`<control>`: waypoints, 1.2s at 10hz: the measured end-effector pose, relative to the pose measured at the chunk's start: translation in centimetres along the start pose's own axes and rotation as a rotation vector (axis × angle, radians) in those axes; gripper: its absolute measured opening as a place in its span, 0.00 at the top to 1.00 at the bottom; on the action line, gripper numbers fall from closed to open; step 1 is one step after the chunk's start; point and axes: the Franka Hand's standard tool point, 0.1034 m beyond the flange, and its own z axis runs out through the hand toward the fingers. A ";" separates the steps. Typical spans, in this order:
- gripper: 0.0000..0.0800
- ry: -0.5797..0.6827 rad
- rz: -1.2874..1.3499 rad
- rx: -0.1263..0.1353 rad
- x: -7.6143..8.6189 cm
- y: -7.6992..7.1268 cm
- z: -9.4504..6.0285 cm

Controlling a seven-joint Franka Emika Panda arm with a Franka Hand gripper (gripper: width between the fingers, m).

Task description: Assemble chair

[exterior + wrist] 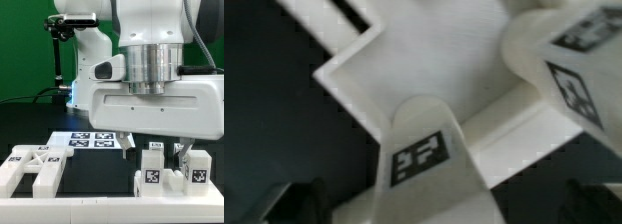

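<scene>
In the exterior view I am seeing the arm (150,60) reaching straight down, its wrist filling the middle of the picture and pointing vertically at the table (100,172); the gripper (152,148) is hanging over the tagged chair cluster (172,172) on the exterior view's right, its jaws spread wide, one finger coming down on each side of an upright block; I am judging that the vertical pose is giving a clean top-down approach between the neighbouring blocks. A single loose H-shaped chair piece is lying flat on the exterior view's left, near the border rail (110,208), presumably parked within reach until its turn; the marker board (90,140) is lying flat farther back, between that piece and the cluster, carrying nothing.

In the wrist view I am looking down along a tagged leg (423,155) rising toward the camera from a flat white panel (411,60); a second tagged piece (576,75) is standing beside it; the dark fingertips are showing on either side of the leg with a gap on each flank, so nothing is being pinched; whether the leg is seated in the panel I cannot tell.
</scene>
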 end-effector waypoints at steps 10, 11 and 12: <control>0.64 -0.031 0.954 -0.006 0.2 -0.1 -0.2; 0.64 -0.043 1.113 0.002 0.1 -0.3 -0.2; 0.64 -0.051 1.269 0.017 0.1 -0.5 -0.2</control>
